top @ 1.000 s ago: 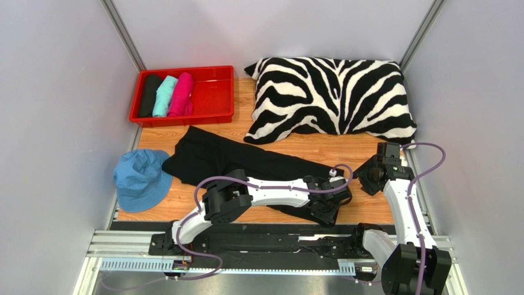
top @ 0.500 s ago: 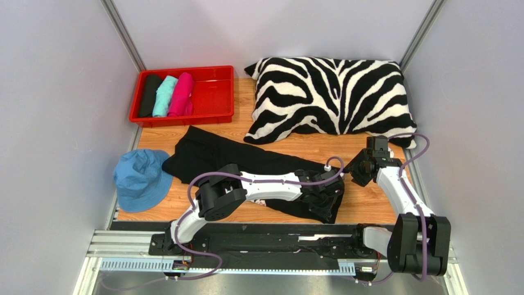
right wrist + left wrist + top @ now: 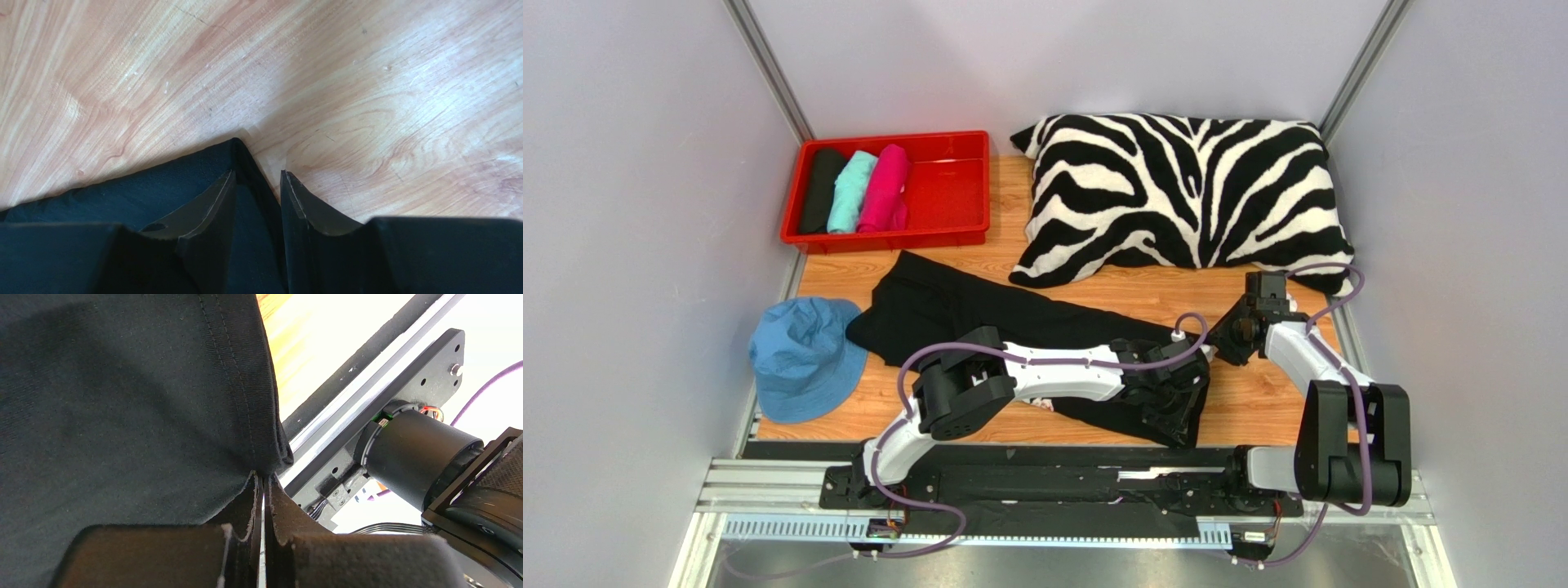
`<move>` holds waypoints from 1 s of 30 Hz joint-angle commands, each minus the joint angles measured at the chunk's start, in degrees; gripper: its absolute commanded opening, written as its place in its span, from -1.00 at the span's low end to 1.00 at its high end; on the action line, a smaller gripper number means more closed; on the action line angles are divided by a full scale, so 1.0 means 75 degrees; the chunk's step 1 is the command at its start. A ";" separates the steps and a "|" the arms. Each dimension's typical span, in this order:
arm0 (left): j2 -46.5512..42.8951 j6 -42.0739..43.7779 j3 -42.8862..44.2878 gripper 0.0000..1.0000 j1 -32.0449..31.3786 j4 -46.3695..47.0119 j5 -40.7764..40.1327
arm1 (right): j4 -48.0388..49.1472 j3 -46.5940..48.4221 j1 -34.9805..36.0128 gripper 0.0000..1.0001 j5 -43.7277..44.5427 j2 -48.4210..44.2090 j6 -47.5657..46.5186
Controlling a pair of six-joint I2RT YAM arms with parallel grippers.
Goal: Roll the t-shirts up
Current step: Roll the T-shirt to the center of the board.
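A black t-shirt (image 3: 1014,321) lies flat across the wooden table, running from far left to near right. My left gripper (image 3: 1179,395) sits at its near right corner; in the left wrist view the gripper (image 3: 264,478) is shut on the stitched hem corner of the shirt (image 3: 123,386). My right gripper (image 3: 1225,344) is at the shirt's far right corner. In the right wrist view it (image 3: 258,174) is open, low on the table, and its fingers straddle the shirt's corner (image 3: 153,184). Black (image 3: 821,189), teal (image 3: 851,190) and pink (image 3: 886,186) rolls lie in the red tray (image 3: 952,227).
A zebra-striped pillow (image 3: 1185,190) fills the far right of the table. A light blue cap (image 3: 805,355) lies at the near left. Grey walls close in both sides. The metal rail (image 3: 393,373) runs along the near edge. Bare wood (image 3: 368,92) shows beyond the right gripper.
My right arm has swung in leftward and down to the shirt's far right corner. My left gripper has barely moved with the hem in it.
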 commanded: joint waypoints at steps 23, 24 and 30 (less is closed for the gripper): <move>-0.0783 -0.0260 -0.0641 -1.00 0.0248 0.1399 0.0663 | 0.0178 0.0167 0.0268 -1.00 0.0501 0.0339 0.0088; -0.0806 -0.0260 -0.0676 -1.00 0.0248 0.1446 0.0663 | -0.0136 0.0261 0.0268 -1.00 0.0641 0.0316 0.0076; -0.1251 -0.0483 -0.1355 -1.00 0.0423 0.2149 0.0768 | -0.1134 0.0847 0.0467 -1.00 0.1309 -0.0188 0.0158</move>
